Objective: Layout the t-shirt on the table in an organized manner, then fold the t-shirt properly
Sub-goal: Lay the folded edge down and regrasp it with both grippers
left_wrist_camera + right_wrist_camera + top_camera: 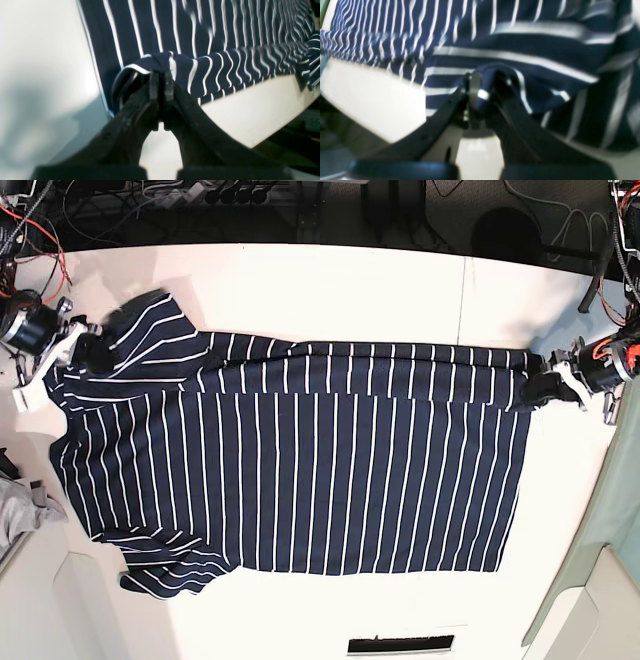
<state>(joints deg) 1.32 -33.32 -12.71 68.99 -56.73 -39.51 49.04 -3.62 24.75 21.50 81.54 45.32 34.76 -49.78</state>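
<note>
My left pincer (161, 87) is shut on a fold of the t-shirt (190, 75); in its wrist view the gathered cloth rises between my fingertips and spreads out toward two o'clock. My right pincer (478, 92) is likewise closed on a pinch of the same dark, white-striped cloth, blurred in its own wrist view, with loose folds bulging toward three o'clock.

Taking the base view as a clock face, I have the left pincer at about three o'clock and the right one between nine and ten. The shirt stretches between them across the middle, a long band of it doubled along the upper side. Near my right pincer, toward ten o'clock, a loose flap juts outward from that band. The main panel spreads below, its stripes running roughly from twelve to six. One corner lies between four and five o'clock, and a crumpled part sticks out between seven and eight.

Under and around the shirt is the white table (330, 610). Between five and six o'clock, past the cloth, I see a dark rectangle (400, 645). In my left wrist view, a dark area (280, 150) shows beyond the table's edge, toward four o'clock.
</note>
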